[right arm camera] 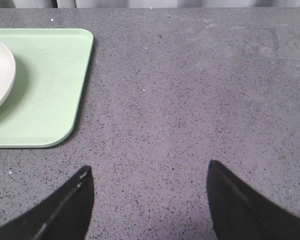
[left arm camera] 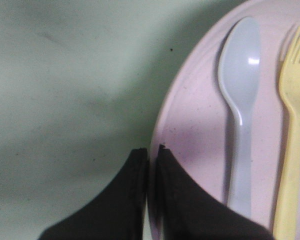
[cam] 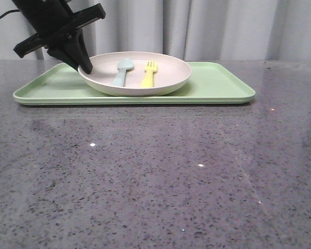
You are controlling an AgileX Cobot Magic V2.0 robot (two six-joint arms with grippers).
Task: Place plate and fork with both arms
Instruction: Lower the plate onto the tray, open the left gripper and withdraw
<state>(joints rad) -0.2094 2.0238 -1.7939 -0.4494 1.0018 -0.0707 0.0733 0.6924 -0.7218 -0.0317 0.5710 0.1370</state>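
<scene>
While the plate's rim is pinched at its left edge, the scene is read as follows.

Plate: the plate (cam: 158, 80) is seen lying on the light green tray (cam: 217, 85), at about the tray's middle, slightly tilted and upright.

Fork: the fork (cam: 149, 73) is found inside the plate, tines pointing away from the robot, just beside a pale blue-grey spoon (cam: 122, 71) that lies to its left; the two are apart.

Left pincer: the left gripper (left arm camera: 150, 152) is shown with its fingers drawn nearly together on the plate's rim, one finger outside over the tray and one inside over the dish, so it is judged to be gripping the plate.

Right pincer: the right gripper (right arm camera: 147, 200) is held with its fingers wide apart and nothing between them, above bare table (cam: 155, 176) to the right of the tray, well apart from the fork.

Progress: the plate is being set down on the tray and is about to be released; the fork is already in it.

Remaining: the plate is to be let go, and the left gripper is to be drawn back.
</scene>
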